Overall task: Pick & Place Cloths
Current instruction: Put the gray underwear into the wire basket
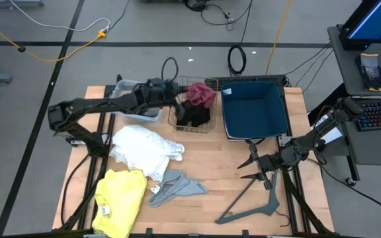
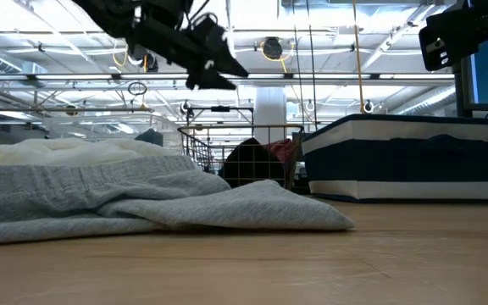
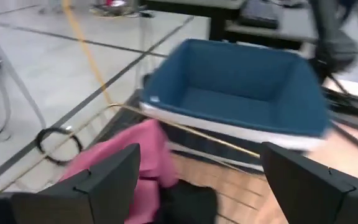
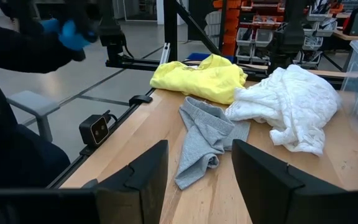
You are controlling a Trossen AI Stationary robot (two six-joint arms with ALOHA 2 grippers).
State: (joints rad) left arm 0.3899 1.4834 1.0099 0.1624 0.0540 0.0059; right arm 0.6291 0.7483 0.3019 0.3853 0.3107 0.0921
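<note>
The yellow cloth is cut off by the frame's edge.

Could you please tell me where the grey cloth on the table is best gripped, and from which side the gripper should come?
I would grip the grey cloth at its bunched middle fold, coming straight down from above. It lies flat and crumpled on the bare table, so only the raised creases give the fingers anything to pinch. The open right gripper is nearer; the white cloth touches its far edge, so stay clear of that side.
</note>
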